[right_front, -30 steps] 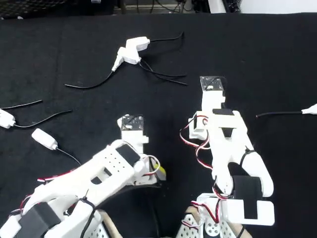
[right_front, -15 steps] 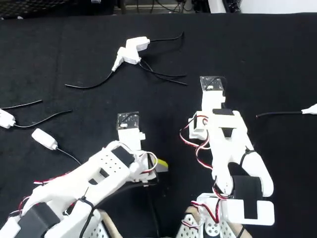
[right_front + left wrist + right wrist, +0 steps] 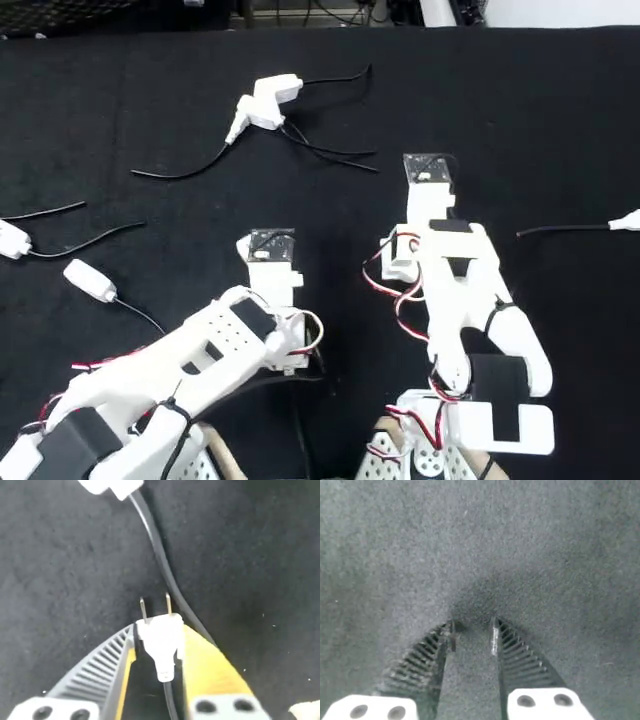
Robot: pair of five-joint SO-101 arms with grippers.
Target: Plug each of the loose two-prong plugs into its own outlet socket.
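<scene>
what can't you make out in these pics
- Left wrist view: white piece cut off by the top edge; plug or socket, cannot tell.
- High view: held plug in the left gripper is hidden under that arm's wrist.
- High view: white pair at the far side, too small to tell whether joined.

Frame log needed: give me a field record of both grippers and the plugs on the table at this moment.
left gripper: shut on white plug, prongs pointing away from it
right gripper: open, empty, above black table
second plug: loose, beside the left arm
third plug: loose, at the high view's left edge
far side: white connector pieces with cords
</scene>
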